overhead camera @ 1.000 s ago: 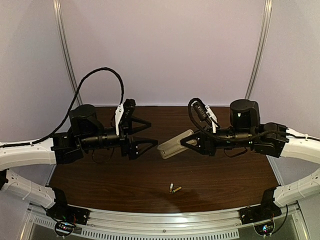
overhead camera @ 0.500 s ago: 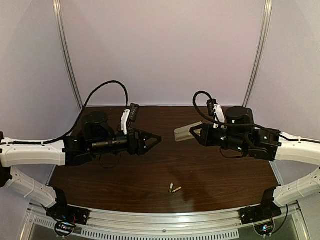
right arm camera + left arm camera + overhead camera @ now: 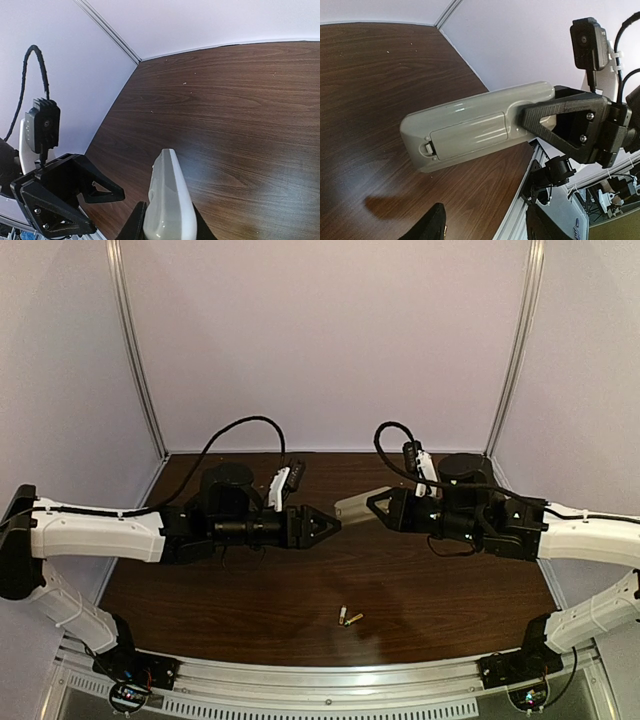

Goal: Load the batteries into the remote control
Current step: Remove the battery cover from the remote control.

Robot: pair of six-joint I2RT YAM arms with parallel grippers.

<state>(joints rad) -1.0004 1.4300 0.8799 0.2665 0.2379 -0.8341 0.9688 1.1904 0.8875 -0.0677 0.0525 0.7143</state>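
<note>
The remote control [image 3: 354,506] is held off the table, with my right gripper [image 3: 376,505] shut on one end of it. In the left wrist view the remote control [image 3: 470,127] shows its pale grey back, with a closed battery cover and a latch at its free end. The right wrist view shows the remote control [image 3: 170,200] edge-on between the right gripper [image 3: 167,229] fingers. My left gripper [image 3: 328,524] points at the remote's free end, just short of it and empty. Its fingers [image 3: 432,227] stand apart. Two batteries [image 3: 350,618] lie side by side near the table's front edge.
The dark wooden table [image 3: 200,590] ends in a metal rail [image 3: 330,680] at the front. Pale walls close in the back and both sides. The left gripper [image 3: 75,192] shows at the lower left of the right wrist view.
My left arm has reached right toward the remote and its jaws have narrowed. My right arm has lowered the remote and carried it back, toward the left gripper.
</note>
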